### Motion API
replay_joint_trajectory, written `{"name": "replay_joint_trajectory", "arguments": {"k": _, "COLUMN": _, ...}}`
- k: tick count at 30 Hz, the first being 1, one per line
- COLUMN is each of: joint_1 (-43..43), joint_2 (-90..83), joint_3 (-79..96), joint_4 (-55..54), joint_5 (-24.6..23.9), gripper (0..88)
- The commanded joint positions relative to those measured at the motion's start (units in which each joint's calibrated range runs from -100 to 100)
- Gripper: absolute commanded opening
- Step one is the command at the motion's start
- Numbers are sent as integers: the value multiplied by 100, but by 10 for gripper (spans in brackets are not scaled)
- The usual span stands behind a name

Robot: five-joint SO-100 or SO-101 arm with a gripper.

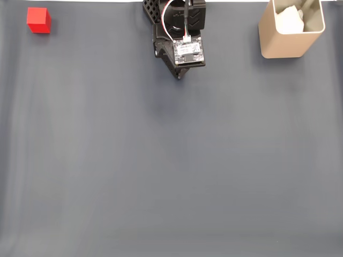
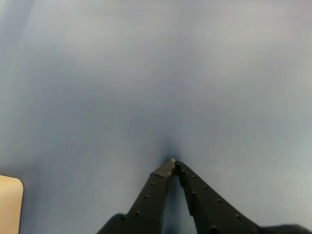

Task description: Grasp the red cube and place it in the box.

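Gripper [image 2: 173, 163] fingers pressed together, holding nothing, parked near the arm base; one red cube [image 1: 38, 20] sits far to its left in the fixed view and one box [image 1: 291, 28] far right, so spread the fingers before reaching the cube squarely.

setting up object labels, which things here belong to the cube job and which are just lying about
Job:
- red cube, far left of the fixed view
- box, far right
- tool, shut, empty, tips near the mat

Lying about:
- white crumpled stuff inside the box
- grey mat
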Motion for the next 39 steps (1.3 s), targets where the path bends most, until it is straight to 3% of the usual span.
{"name": "replay_joint_trajectory", "arguments": {"k": 1, "joint_1": -46, "joint_2": 0, "joint_3": 46, "joint_4": 81, "joint_5": 20, "gripper": 2}}
{"name": "replay_joint_trajectory", "arguments": {"k": 26, "joint_1": -53, "joint_2": 0, "joint_3": 46, "joint_4": 40, "joint_5": -127, "gripper": 2}}
{"name": "replay_joint_trajectory", "arguments": {"k": 39, "joint_1": -18, "joint_2": 0, "joint_3": -27, "joint_4": -1388, "joint_5": -391, "gripper": 2}}
